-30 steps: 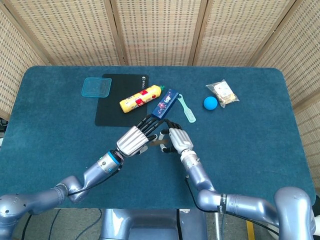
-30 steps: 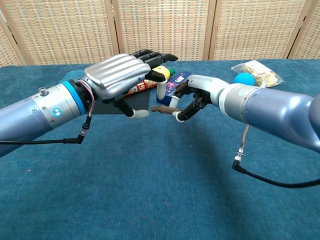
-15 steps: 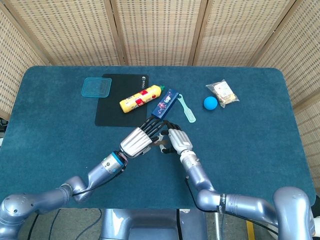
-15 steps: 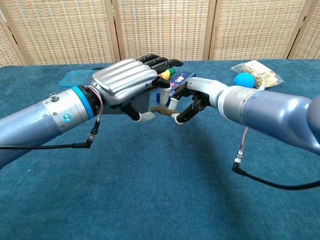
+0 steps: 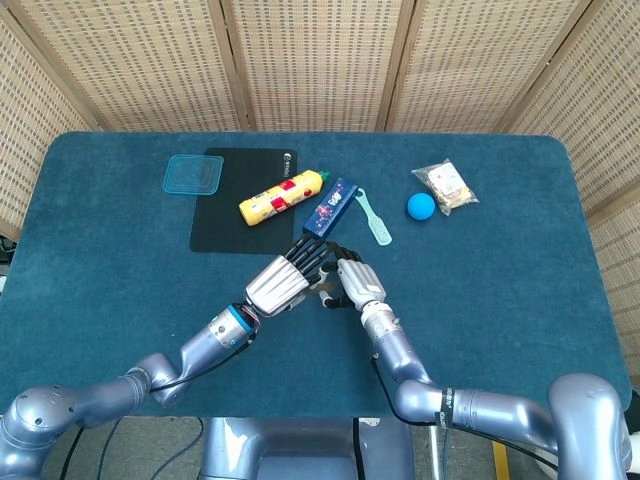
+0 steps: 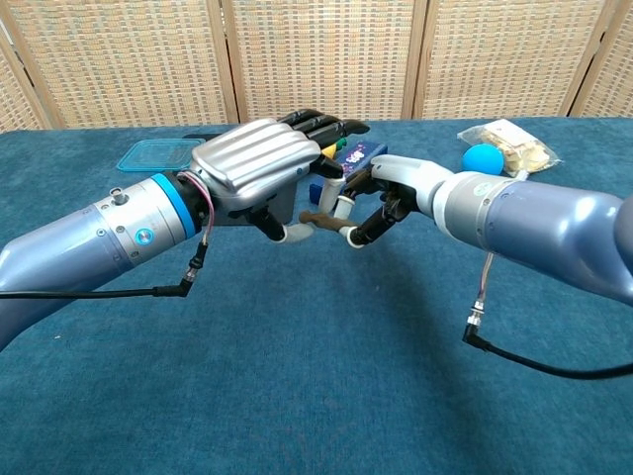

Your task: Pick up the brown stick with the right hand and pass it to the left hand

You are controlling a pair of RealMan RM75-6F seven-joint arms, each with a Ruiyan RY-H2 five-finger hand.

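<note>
The brown stick (image 6: 320, 218) hangs level above the table, pinched in the fingertips of my right hand (image 6: 384, 191). My left hand (image 6: 259, 170) reaches in from the left, its fingers stretched out over the stick and its thumb just under the stick's near end. I cannot see that hand gripping the stick. From the head view, the left hand (image 5: 284, 280) and right hand (image 5: 356, 283) meet at the table's middle, and the stick (image 5: 325, 292) is mostly covered.
Behind the hands lie a black mat (image 5: 215, 215), a yellow bottle (image 5: 281, 195), a blue box (image 5: 331, 207) and a green brush (image 5: 374, 217). A clear blue lid (image 5: 193, 173) sits far left. A blue ball (image 5: 421, 206) and a snack bag (image 5: 446, 186) lie far right.
My left hand has moved right, from beside the stick to over it, with its thumb coming under the stick's end. The right hand has kept the stick almost still.
</note>
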